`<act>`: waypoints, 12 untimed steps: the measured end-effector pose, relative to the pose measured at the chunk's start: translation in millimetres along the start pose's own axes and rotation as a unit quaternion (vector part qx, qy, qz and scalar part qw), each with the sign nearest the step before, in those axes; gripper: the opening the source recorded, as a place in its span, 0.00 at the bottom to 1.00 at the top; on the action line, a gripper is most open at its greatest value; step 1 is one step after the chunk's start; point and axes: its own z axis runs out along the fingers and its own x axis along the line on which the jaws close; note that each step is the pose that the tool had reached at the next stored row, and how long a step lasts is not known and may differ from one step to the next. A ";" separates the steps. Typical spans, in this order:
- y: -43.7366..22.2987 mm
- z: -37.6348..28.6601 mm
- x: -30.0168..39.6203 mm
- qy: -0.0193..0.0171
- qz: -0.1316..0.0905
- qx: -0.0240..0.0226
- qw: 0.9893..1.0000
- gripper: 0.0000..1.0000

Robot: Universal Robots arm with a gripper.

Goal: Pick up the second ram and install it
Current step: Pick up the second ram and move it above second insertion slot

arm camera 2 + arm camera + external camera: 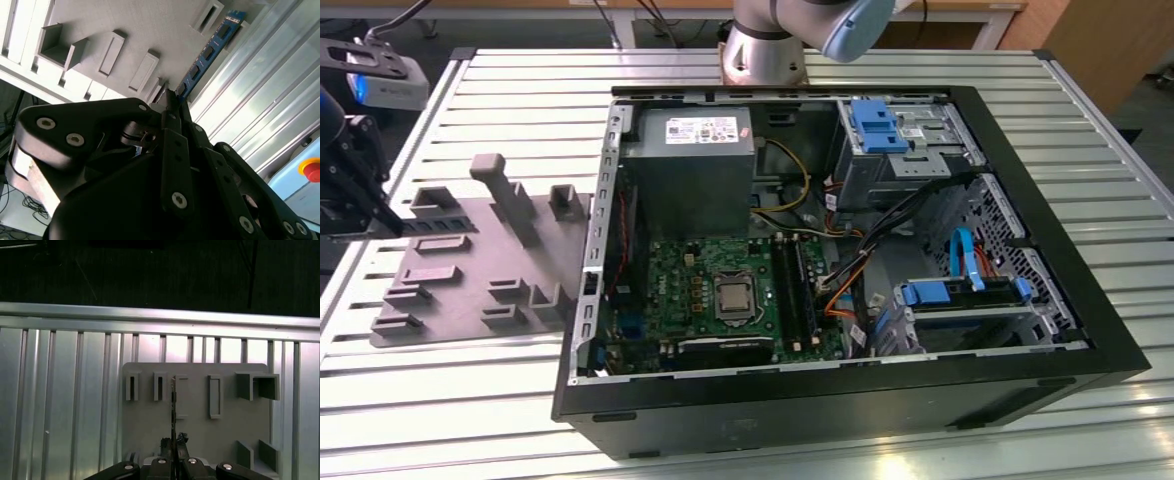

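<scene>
Case: open computer case lies on its side on the slatted table. Inside it are the motherboard, a grey power supply, blue-tabbed drive cages, loose cables and the long black memory slots.

Holder: grey plate of slotted blocks, beside the case toward the exterior view's left.

The second ram: over that plate, at my fingertips. Bluish board with dark chips. Its long axis runs straight out from the fingertips across the plate. In the first wrist view it stands on edge, a thin line. I cannot tell whether it is clear of its block.

My gripper: fingers drawn together, pinching the stick's near end.

Pose: arm is based behind the case. My gripper is over the plate, at the exterior view's left edge.
</scene>
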 end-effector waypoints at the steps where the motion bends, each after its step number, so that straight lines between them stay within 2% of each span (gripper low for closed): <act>1: 0.0 -0.7 -0.1 0.000 0.000 0.000 1.000 0.14; 12: 0.3 -7.4 -0.5 0.000 0.000 0.000 1.000 0.14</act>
